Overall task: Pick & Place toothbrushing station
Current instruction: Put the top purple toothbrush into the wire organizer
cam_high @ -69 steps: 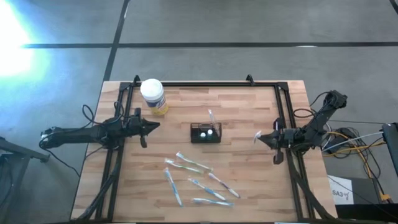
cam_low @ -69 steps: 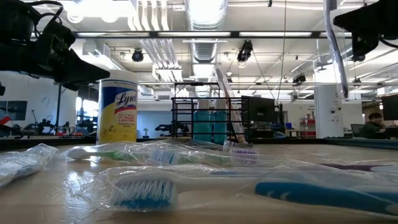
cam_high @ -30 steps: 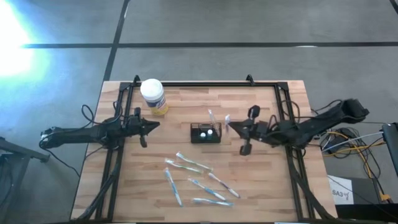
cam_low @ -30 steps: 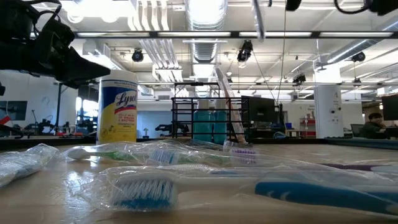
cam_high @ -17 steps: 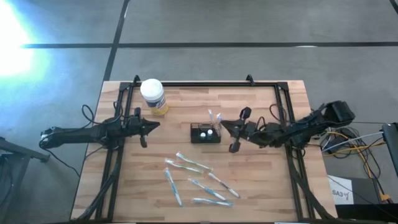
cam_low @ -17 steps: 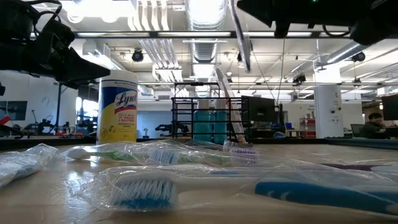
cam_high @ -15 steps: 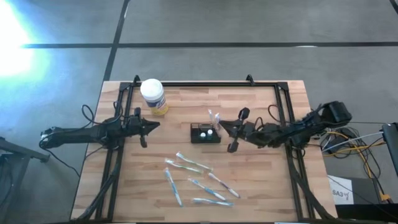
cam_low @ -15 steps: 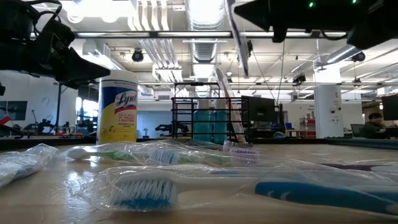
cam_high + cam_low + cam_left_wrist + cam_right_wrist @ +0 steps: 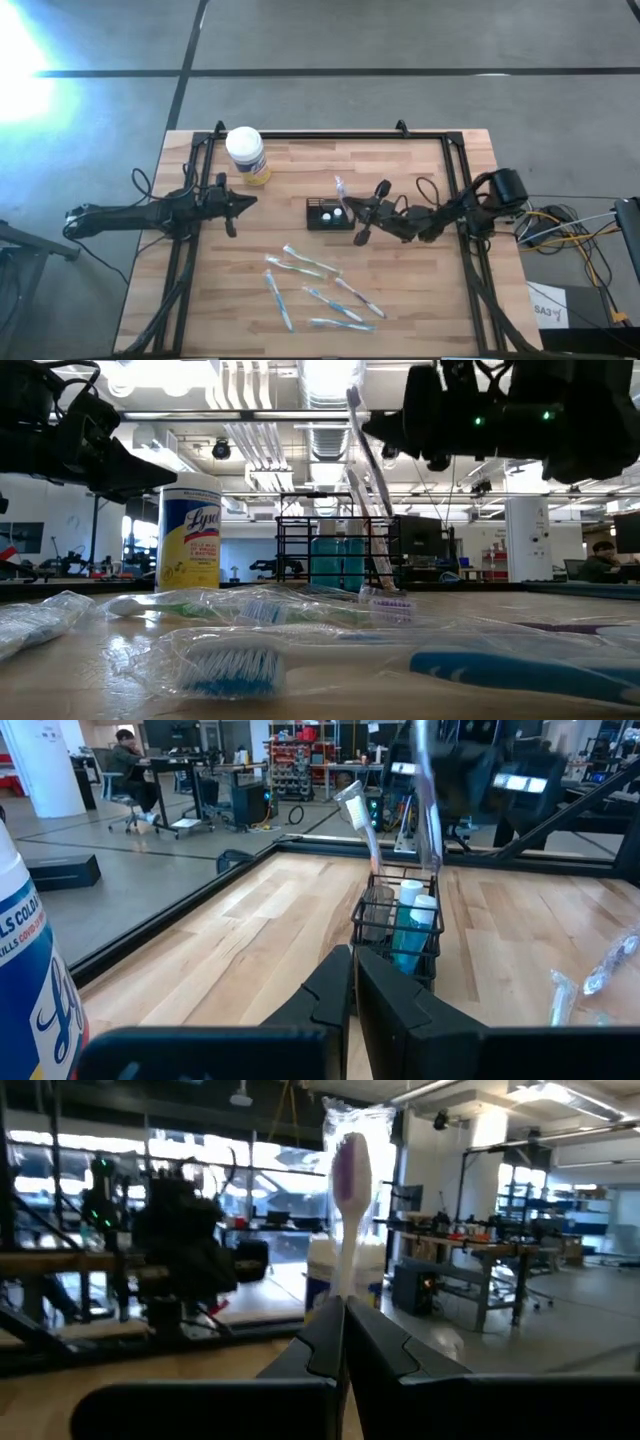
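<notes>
The black slotted holder (image 9: 330, 214) stands mid-table and also shows in the low view (image 9: 335, 550) and the left wrist view (image 9: 400, 925). One toothbrush (image 9: 358, 815) leans in it, head up. My right gripper (image 9: 352, 210) is just right of the holder, above it, shut on a plastic-wrapped toothbrush (image 9: 348, 1190) with a purple head. My left gripper (image 9: 250, 201) waits shut at the left of the table, pointing toward the holder. My right gripper pinches the wrapped toothbrush's handle (image 9: 344, 1295) between its two fingers, below the head. The fingers come about level from the table's right and lie across the brush. The brush stands nearly upright, head up (image 9: 353, 400), lifted clear of the table beside the holder's top.
A white-lidded yellow jar (image 9: 246, 153) stands at the far left. Several wrapped toothbrushes (image 9: 320, 290) lie on the near half of the table. A black frame rail (image 9: 320, 135) runs along the far edge and down both sides.
My right gripper has gone toward the table's left edge and down, from the table's right side to the holder's right side. It has stayed shut on the wrapped toothbrush, which has stayed upright and now stands next to the brush in the holder.
</notes>
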Tool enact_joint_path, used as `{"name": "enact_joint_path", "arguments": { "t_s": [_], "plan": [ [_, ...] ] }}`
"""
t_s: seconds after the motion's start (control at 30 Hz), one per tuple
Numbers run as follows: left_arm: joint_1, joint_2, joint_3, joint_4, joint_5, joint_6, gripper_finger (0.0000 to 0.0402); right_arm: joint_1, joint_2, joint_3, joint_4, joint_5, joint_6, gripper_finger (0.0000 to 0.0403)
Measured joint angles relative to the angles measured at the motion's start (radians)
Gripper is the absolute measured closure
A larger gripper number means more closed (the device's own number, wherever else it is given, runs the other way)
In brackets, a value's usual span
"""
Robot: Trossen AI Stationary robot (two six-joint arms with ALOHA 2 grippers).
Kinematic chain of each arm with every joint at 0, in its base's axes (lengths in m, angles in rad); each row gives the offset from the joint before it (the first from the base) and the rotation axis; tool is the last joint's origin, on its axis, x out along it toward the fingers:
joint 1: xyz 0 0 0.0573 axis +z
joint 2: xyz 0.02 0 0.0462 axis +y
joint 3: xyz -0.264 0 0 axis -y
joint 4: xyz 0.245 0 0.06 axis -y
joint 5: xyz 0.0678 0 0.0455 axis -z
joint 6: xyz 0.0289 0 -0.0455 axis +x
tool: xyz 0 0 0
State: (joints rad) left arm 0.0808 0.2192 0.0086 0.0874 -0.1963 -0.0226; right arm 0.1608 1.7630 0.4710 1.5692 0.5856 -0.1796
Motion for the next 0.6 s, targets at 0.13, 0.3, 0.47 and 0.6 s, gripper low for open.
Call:
{"name": "enact_joint_path", "arguments": {
  "t_s": [0.13, 0.3, 0.47, 0.6],
  "plan": [
    [0.000, 0.000, 0.000, 0.000, 0.000, 0.000, 0.0378, 0.000, 0.042, 0.002, 0.000, 0.043, 0.000, 0.0395],
    [0.000, 0.000, 0.000, 0.000, 0.000, 0.000, 0.0378, -0.002, 0.054, 0.005, 0.000, 0.048, -0.014, 0.0395],
    [0.000, 0.000, -0.001, 0.001, 0.000, 0.000, 0.0378, -0.002, 0.023, 0.023, 0.000, 0.047, -0.076, 0.0395],
    [0.000, 0.000, -0.001, 0.001, 0.000, 0.000, 0.0378, -0.002, 0.006, 0.031, 0.000, 0.046, -0.109, 0.0395]
  ]
}}
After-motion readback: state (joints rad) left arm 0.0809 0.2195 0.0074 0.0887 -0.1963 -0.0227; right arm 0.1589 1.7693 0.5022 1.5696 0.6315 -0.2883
